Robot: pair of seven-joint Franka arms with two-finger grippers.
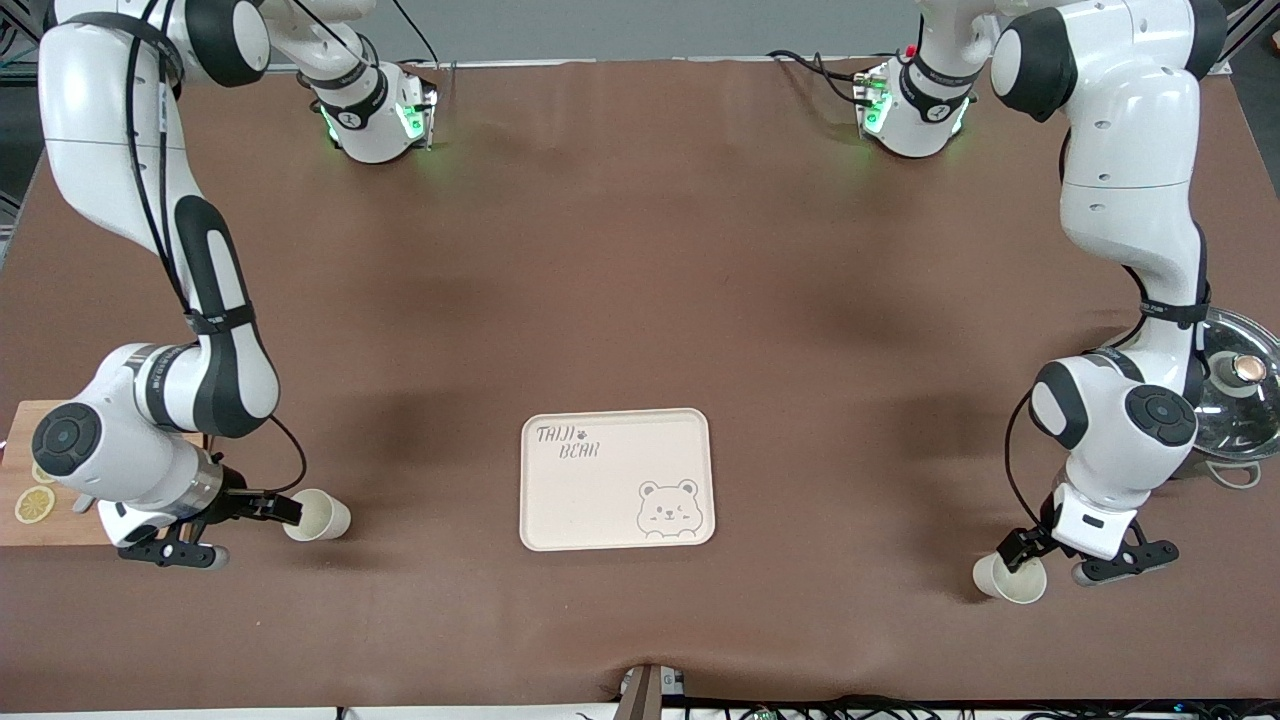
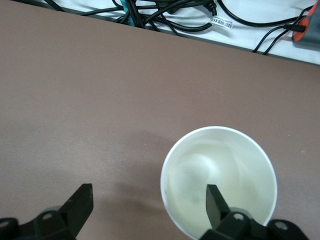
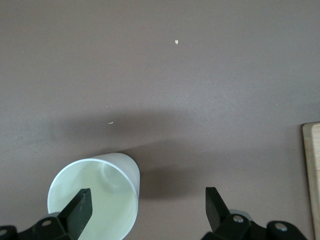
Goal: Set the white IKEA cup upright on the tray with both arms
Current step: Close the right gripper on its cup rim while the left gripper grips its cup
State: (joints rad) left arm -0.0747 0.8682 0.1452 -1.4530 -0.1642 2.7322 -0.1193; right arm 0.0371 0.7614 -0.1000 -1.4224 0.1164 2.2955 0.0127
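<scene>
Two white cups are on the brown table. One cup (image 1: pixel 318 515) stands upright by the right arm's end, mouth up. That gripper is open, with one finger above the mouth of this cup (image 3: pixel 95 195) and the other off to its side; it also shows in the right wrist view (image 3: pixel 148 192). The second cup (image 1: pixel 1010 578) stands upright by the left arm's end, mouth up. My left gripper (image 1: pixel 1060 565) is open, with one finger inside this cup (image 2: pixel 220 175); it also shows in the left wrist view (image 2: pixel 150 189). The cream tray (image 1: pixel 600 510) lies between the cups, with nothing on it.
A wooden cutting board (image 1: pixel 15 455) with lemon slices lies beside the right arm; its edge shows in the right wrist view (image 3: pixel 312 175). A glass pot lid (image 1: pixel 1240 395) lies beside the left arm. Cables (image 2: pixel 165 15) run along the table's front edge.
</scene>
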